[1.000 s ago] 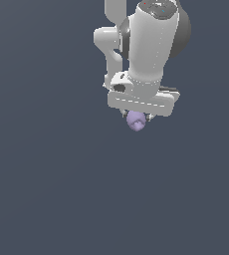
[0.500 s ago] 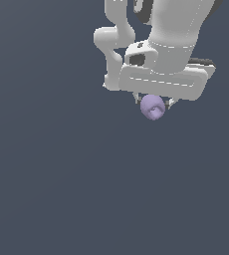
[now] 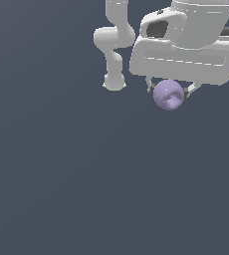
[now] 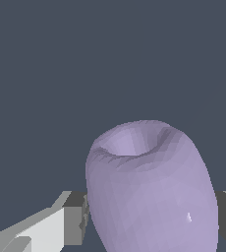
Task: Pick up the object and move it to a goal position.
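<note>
Gripper: the white gripper [image 3: 169, 92] is hanging under the wide white hand body in the upper part of the exterior view, toward the exterior view's right, and it is pinching the object from both sides.
Fingers: in the wrist view the fingers [image 4: 75, 217] are pressing in on either flank of the object, one grey pad touching each side, no gap showing.
Object: the lavender ball [image 3: 169, 94] is sitting between the fingertips just below the hand body, its lower half poking out clear beneath them.
Object up close: the wrist view is showing the lavender ball [image 4: 152, 189] filling the space between the pads, with a shallow dimple on the end toward the top of the view and a tiny bright glint on its side.
Arm: the white arm [image 3: 115, 45] is bending down behind the hand, on the exterior view's left of it, ending in a rounded base.
Background: a plain dark blue-grey ground [image 3: 61, 174] is lying all around, and the ball is touching nothing but the fingers.
</note>
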Available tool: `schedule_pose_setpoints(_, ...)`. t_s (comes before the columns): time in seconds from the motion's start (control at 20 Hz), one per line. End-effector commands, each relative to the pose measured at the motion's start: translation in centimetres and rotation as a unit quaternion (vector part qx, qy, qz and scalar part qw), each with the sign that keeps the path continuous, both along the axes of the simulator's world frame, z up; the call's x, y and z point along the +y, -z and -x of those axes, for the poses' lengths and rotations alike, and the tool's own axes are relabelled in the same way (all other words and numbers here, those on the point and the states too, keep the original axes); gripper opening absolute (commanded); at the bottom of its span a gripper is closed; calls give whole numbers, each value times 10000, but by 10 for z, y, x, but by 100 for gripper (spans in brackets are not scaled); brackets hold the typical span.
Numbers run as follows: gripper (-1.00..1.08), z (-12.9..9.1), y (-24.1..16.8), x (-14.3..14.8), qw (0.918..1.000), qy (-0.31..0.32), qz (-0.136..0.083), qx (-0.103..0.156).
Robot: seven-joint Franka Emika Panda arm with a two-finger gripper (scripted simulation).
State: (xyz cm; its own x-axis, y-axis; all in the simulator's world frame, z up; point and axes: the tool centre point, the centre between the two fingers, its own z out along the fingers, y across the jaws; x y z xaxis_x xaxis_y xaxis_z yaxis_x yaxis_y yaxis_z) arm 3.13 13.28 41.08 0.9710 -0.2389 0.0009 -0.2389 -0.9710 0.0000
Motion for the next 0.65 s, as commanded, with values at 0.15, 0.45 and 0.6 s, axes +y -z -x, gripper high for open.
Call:
schedule_pose_setpoints(0.15, -100, -6, -16, 6, 10000, 2, 1, 3)
schedule_pose_setpoints(0.45, -100, -9, -24, 10, 10000, 2, 1, 3)
schedule_pose_setpoints(0.6, -100, -9, -24, 10, 10000, 1, -1, 4)
